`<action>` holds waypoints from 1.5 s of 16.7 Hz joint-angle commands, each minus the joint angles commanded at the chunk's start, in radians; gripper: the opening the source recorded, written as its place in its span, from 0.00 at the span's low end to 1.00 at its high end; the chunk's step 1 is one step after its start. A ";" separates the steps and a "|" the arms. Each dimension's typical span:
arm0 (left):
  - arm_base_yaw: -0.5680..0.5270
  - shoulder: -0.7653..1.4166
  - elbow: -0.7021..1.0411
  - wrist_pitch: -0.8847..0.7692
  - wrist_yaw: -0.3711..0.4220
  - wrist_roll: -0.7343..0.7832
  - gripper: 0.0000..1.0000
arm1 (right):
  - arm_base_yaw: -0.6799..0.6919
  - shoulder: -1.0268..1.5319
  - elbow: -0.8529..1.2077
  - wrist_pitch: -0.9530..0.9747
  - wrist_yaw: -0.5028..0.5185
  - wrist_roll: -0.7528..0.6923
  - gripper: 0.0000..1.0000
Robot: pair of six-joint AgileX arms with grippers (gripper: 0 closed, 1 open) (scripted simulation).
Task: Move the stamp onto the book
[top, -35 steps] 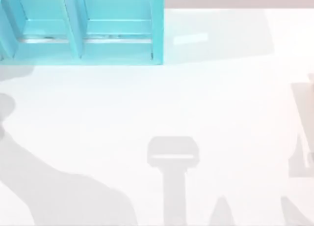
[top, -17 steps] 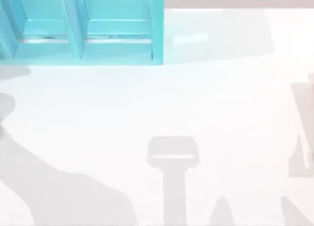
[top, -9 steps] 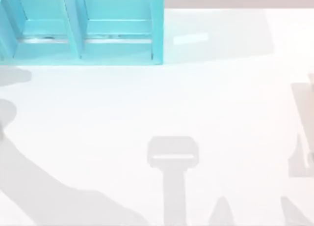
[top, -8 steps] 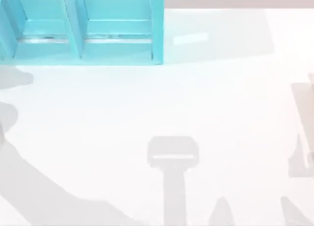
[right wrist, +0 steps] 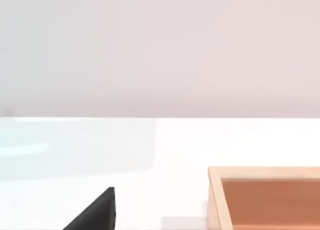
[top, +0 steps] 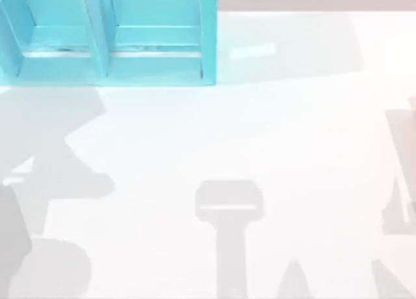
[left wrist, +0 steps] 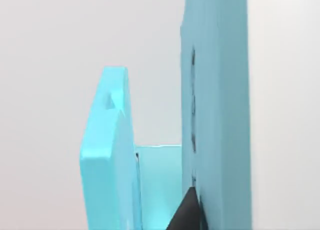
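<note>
Left claw (left wrist: 189,215) sits close against the light-blue shelf unit (top: 110,32), far left of the white bench (top: 260,130); right claw (right wrist: 97,212) is near an orange-tan tray (right wrist: 265,190). Either grip, and where the stamp lies: cannot tell.

Shelf unit (top: 110,36) and wooden box (right wrist: 265,197) are cut off by frame edges

Left wrist view: one dark, near-black wedge of the left gripper's fingertip (left wrist: 187,212), matte, flat-faced, narrowing to a point; no screws, cables or markings legible. Right wrist view: a black triangular fingertip (right wrist: 95,212) of the right gripper, same matte finish, straight edges, sharp apex; surface plain, with no lettering or fasteners discernible.
</note>
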 joint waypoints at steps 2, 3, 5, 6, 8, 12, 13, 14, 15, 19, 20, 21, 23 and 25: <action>0.037 -0.115 -0.054 -0.066 0.036 0.002 0.00 | 0.000 0.000 0.000 0.000 0.000 0.000 1.00; 0.052 -0.156 -0.075 -0.092 0.051 0.002 0.00 | 0.000 0.000 0.000 0.000 0.000 0.000 1.00; 0.073 -0.207 -0.103 -0.127 0.070 0.002 0.00 | 0.000 0.000 0.000 0.000 0.000 0.000 1.00; 0.077 -0.217 -0.109 -0.134 0.075 0.002 0.00 | 0.000 0.000 0.000 0.000 0.000 0.000 1.00; 0.077 -0.217 -0.109 -0.134 0.075 0.002 0.00 | 0.000 0.000 0.000 0.000 0.000 0.000 1.00; 0.072 -0.211 -0.109 -0.133 0.073 0.004 0.00 | 0.000 0.000 0.000 0.000 0.000 0.000 1.00; 0.076 -0.213 -0.095 -0.130 0.075 0.006 0.00 | 0.000 0.000 0.000 0.000 0.000 0.000 1.00; 0.082 -0.218 -0.071 -0.125 0.080 0.010 0.00 | 0.000 0.000 0.000 0.000 0.000 0.000 1.00; 0.089 -0.222 -0.045 -0.119 0.085 0.015 0.00 | 0.000 0.000 0.000 0.000 0.000 0.000 1.00; 0.151 -0.247 0.181 -0.088 0.124 0.051 0.00 | 0.000 0.000 0.000 0.000 0.000 0.000 1.00; 0.170 -0.255 0.249 -0.081 0.134 0.061 0.00 | 0.000 0.000 0.000 0.000 0.000 0.000 1.00; 0.190 -0.264 0.320 -0.074 0.145 0.073 0.00 | 0.000 0.000 0.000 0.000 0.000 0.000 1.00; 0.230 -0.282 0.460 -0.062 0.165 0.096 0.00 | 0.000 0.000 0.000 0.000 0.000 0.000 1.00; 0.271 -0.300 0.593 -0.052 0.185 0.120 0.00 | 0.000 0.000 0.000 0.000 0.000 0.000 1.00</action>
